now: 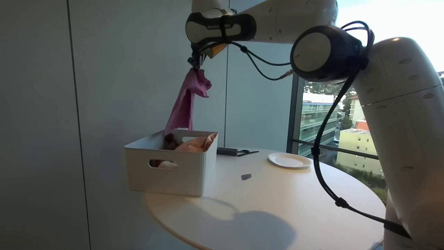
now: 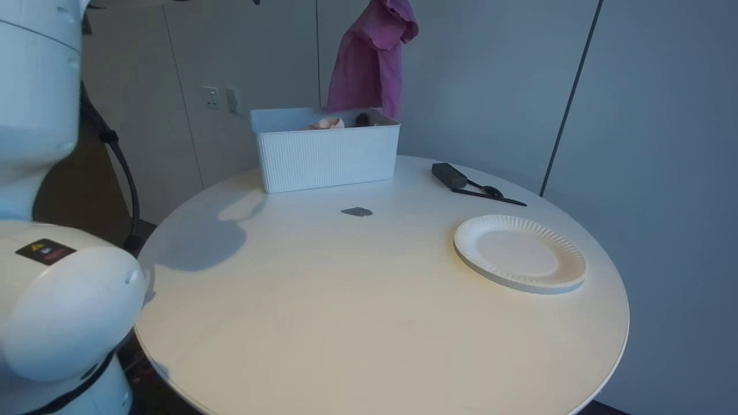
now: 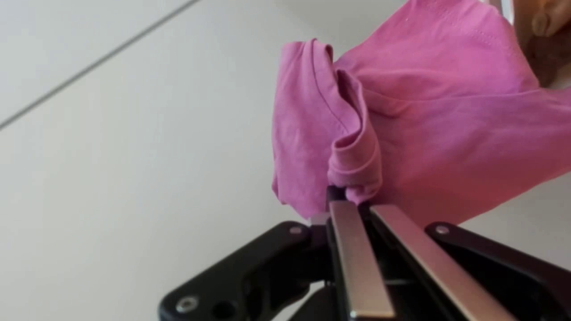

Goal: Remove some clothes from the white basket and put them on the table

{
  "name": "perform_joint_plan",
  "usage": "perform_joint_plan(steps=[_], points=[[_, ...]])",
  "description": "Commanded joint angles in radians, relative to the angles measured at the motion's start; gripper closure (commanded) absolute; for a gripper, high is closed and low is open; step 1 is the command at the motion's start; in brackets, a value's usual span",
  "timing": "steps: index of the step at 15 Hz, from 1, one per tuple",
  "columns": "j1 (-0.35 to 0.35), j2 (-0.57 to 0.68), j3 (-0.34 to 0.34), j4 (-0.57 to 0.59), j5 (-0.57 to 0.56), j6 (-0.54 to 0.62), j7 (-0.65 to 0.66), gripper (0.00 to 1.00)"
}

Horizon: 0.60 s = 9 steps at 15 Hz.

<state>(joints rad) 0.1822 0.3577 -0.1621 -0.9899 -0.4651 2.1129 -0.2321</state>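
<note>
My gripper (image 1: 196, 66) is high above the white basket (image 1: 166, 175), shut on the upper end of a pink garment (image 1: 185, 100). In the wrist view a bunched fold of the pink garment (image 3: 428, 133) sits pinched at the tips of the gripper (image 3: 355, 198). The cloth hangs down to the basket's far rim; whether its lower end touches is unclear. Orange-tan clothing (image 1: 194, 145) lies inside the basket, with a dark brown item (image 1: 170, 141) beside it. The basket stands at the edge of the round white table (image 1: 277, 215). An exterior view shows the pink garment (image 2: 372, 69) with the gripper out of frame.
A white paper plate (image 2: 519, 253) rests on the table. A black block (image 2: 450, 174) lies near the far edge with black utensils (image 2: 490, 195) beside it. A small grey piece (image 2: 357, 211) is in front of the basket. A panelled wall (image 1: 145, 62) rises behind.
</note>
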Motion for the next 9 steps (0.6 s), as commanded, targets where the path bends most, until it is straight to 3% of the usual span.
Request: perform_joint_plan(steps=[1, 9], points=[[0.087, -0.186, -0.061, -0.245, -0.228, -0.09, 0.171, 0.96], [0.192, -0.487, 0.004, -0.645, -0.612, -0.665, 0.385, 0.96]])
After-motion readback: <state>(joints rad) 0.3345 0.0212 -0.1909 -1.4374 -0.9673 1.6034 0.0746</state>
